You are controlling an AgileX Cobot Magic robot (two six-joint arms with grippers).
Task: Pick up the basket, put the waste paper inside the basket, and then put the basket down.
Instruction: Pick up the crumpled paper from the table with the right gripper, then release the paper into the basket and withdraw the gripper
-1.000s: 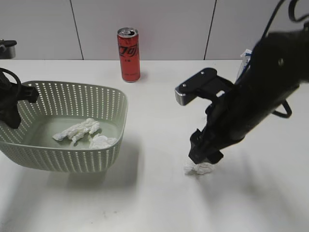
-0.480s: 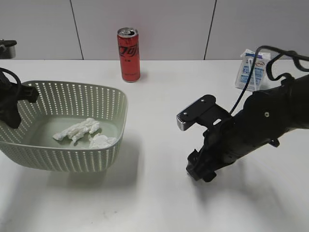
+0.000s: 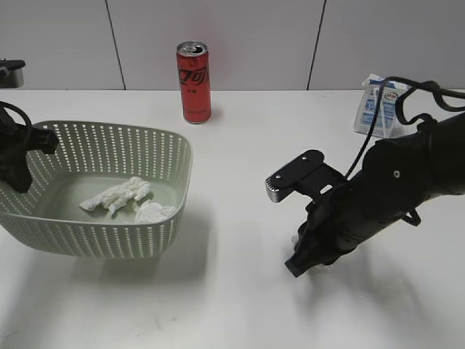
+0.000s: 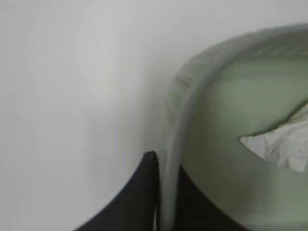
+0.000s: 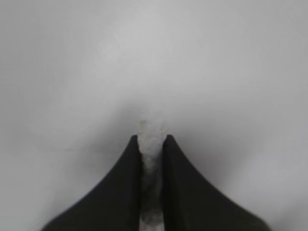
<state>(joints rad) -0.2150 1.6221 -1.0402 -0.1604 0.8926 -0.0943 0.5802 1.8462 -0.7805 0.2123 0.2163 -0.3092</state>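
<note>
The pale green basket (image 3: 109, 240) is at the left, tilted, with a shadow under it. My left gripper (image 3: 18, 156) is shut on its left rim; the left wrist view shows the jaws (image 4: 166, 163) pinching the rim of the basket (image 4: 192, 86). Two white waste paper wads (image 3: 116, 195) (image 3: 154, 212) lie inside, and one shows in the left wrist view (image 4: 284, 142). My right gripper (image 3: 298, 265) is low over the table at the right, shut on a third white wad (image 5: 152, 132) between its fingers (image 5: 152, 140). That wad is hidden in the exterior view.
A red drink can (image 3: 193, 81) stands at the back centre. A blue-and-white drink carton (image 3: 378, 105) stands at the back right, behind my right arm. The white table (image 3: 232, 189) lies between the basket and the right gripper.
The right arm has swung lower and flatter over the table. The white wad that lay on the table under the right gripper is now pinched in its jaws. The left arm and basket have not moved.
</note>
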